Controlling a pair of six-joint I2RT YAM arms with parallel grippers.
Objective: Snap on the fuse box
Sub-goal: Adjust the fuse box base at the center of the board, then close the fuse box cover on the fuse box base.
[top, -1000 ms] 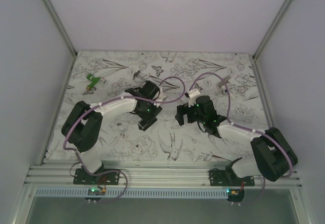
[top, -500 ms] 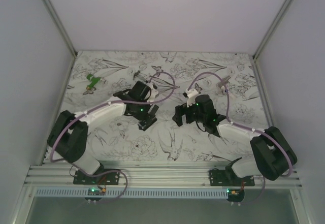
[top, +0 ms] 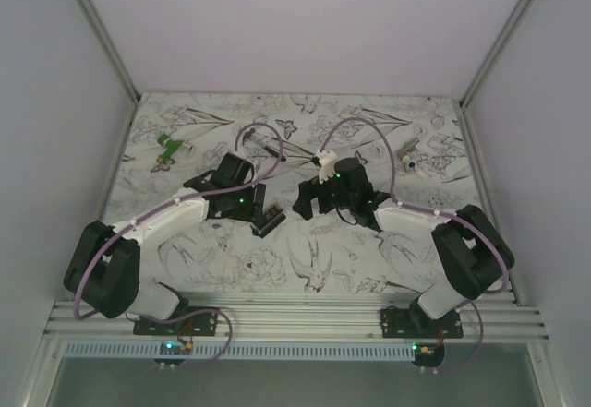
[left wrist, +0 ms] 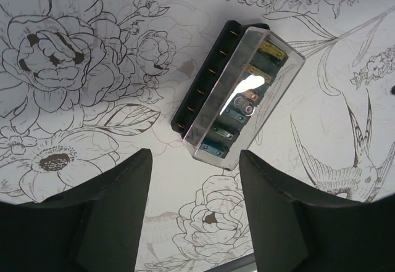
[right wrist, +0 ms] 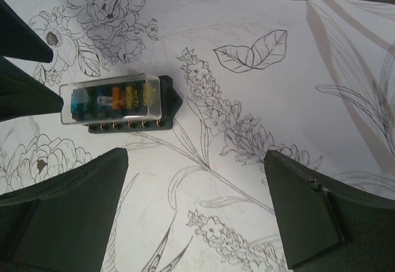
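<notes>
Left end effector [left wrist: 195, 161]: fingers spread, nothing held. The fuse box [left wrist: 237, 93] lay flat on the table [left wrist: 92, 13] directly ahead of the gap. Its long axis ran away from the fingers, skewed to the right, and the clear cover sat offset on the black base.

Right end effector [right wrist: 196, 155]: likewise spread and empty. The box lay ahead and to the left of its gap, long axis crosswise.

In the overhead view the left arm stood nearer and was judged better placed.

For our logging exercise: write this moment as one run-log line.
fuse box: on table, ungripped | left jaws: open, box ahead | right jaws: open, box ahead
</notes>
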